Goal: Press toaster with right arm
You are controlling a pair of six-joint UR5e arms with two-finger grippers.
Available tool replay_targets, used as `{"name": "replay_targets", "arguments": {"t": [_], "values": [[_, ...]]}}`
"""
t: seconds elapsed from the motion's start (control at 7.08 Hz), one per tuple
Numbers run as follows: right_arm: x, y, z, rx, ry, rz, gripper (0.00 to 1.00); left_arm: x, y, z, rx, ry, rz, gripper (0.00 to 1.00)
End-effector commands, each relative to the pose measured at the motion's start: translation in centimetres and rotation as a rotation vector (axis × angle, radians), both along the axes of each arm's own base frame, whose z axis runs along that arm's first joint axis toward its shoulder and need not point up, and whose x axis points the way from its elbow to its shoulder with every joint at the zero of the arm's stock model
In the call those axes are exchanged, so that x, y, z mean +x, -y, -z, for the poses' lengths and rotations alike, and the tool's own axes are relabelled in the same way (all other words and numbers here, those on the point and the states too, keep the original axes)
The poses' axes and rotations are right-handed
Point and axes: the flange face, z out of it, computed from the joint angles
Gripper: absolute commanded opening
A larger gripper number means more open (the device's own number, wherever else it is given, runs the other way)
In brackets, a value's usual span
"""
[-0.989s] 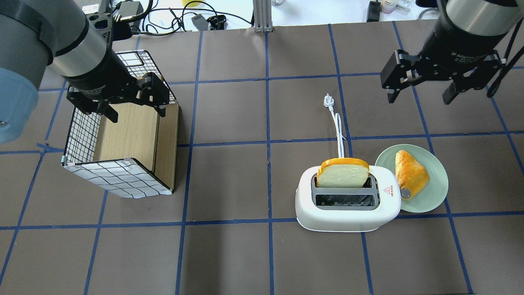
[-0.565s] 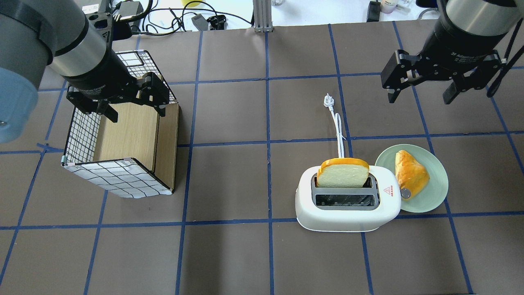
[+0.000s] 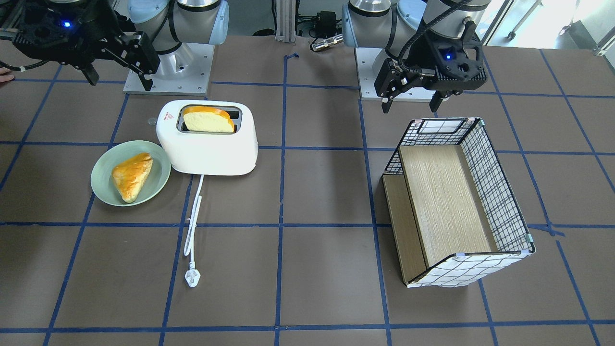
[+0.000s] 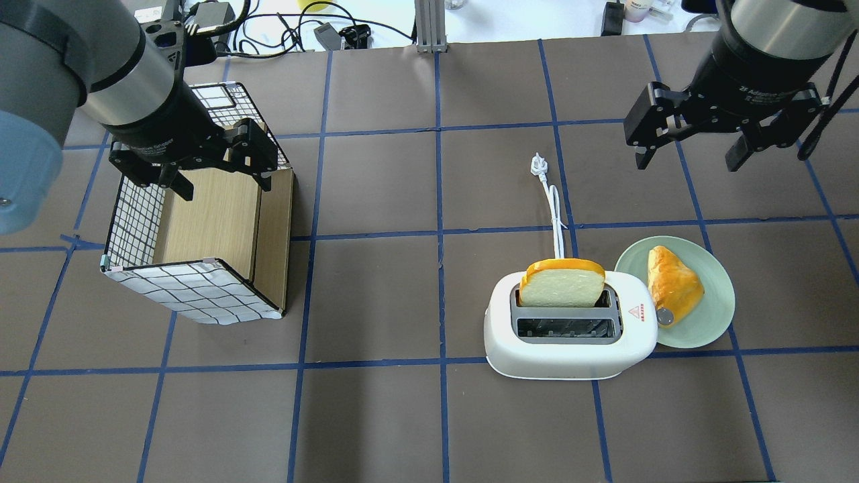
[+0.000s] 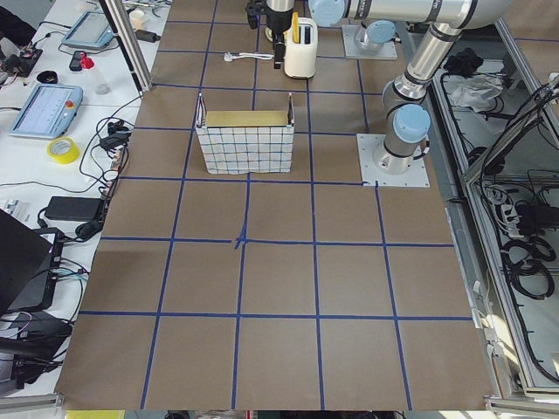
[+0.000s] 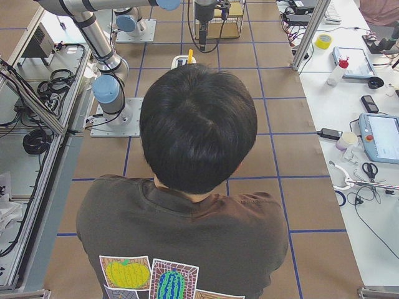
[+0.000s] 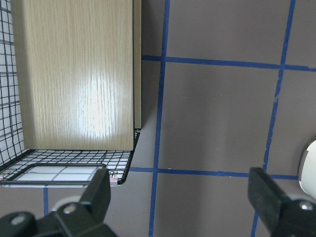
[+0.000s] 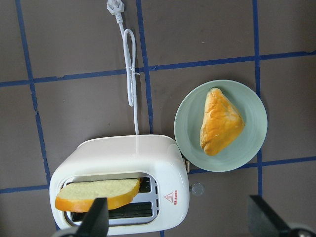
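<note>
One spread right claw (image 4: 686, 164) aloft, clear of toaster (image 4: 570, 352).

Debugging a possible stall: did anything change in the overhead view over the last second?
Nothing visibly changed. The right gripper hangs open above the table, beyond the toaster and not touching it. The left gripper is open over the basket. The bread slice stands in the slot.

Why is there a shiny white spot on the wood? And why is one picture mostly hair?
Left wrist view: light glares off the wooden board. Exterior right view: a person's head sits in front, hiding most of the toaster.
</note>
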Motion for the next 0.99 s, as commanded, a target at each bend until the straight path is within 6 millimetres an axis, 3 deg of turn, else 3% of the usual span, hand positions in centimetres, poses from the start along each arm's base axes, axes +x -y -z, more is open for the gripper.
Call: {"name": "replay_targets", "arguments": {"t": [0.0,0.85], "values": [[0.06,0.04,-0.06,-0.003,0.007,-0.002,1.0,0.0,0.0,-0.02,0.0,0.0,0.0,1.0],[0.15,0.07,0.0,-0.003,0.022,-0.026,0.99,0.0,0.0,-0.02,0.0,0.0,0.0,1.0]]}}
